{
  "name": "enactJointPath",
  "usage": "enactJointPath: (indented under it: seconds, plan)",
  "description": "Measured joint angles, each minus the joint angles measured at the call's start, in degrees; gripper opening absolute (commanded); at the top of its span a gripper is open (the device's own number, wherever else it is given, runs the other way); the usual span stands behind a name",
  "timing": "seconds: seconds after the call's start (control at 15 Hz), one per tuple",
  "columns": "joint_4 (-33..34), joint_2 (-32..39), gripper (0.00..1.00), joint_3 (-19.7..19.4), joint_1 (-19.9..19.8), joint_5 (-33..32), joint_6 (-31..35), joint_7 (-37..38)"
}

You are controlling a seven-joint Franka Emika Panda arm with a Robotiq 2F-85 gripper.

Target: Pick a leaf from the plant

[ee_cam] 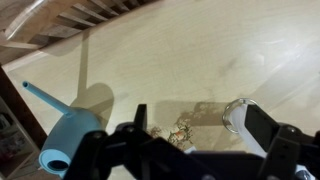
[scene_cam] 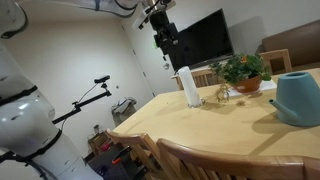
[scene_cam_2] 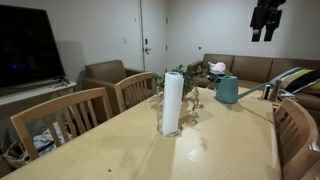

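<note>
The plant point(scene_cam: 243, 68) is a small bush of dark green leaves in a low orange-brown pot point(scene_cam: 248, 86) at the far end of the wooden table point(scene_cam: 200, 125). In an exterior view the plant point(scene_cam_2: 188, 80) is partly hidden behind a tall white cylinder. My gripper point(scene_cam: 165, 35) hangs high above the table in both exterior views point(scene_cam_2: 265, 20), well clear of the plant. In the wrist view the gripper point(ee_cam: 200, 130) is open and empty, looking down at the table. The plant does not show clearly there.
A tall white cylinder point(scene_cam: 188, 87) point(scene_cam_2: 172, 103) point(ee_cam: 240, 115) stands next to a small dried sprig point(scene_cam: 222, 95) point(ee_cam: 183, 127). A teal-blue watering can point(scene_cam: 298, 97) point(scene_cam_2: 227, 90) point(ee_cam: 70, 140) sits beside the plant. Wooden chairs point(scene_cam_2: 60, 115) ring the table. A television point(scene_cam: 203, 38) stands behind.
</note>
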Motion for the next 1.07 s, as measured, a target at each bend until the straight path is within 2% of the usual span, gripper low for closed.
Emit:
enactJointPath:
  seconds: [0.33, 0.6, 1.07]
  plan:
    - [-1.6, -2.6, 1.0, 0.5, 0.0, -0.1, -4.5, -0.2]
    - [-5.5, -7.0, 1.0, 0.8, 0.0, -0.2, -4.6, -0.2]
    - [-5.8, -7.2, 1.0, 0.8, 0.0, -0.2, -4.6, -0.2]
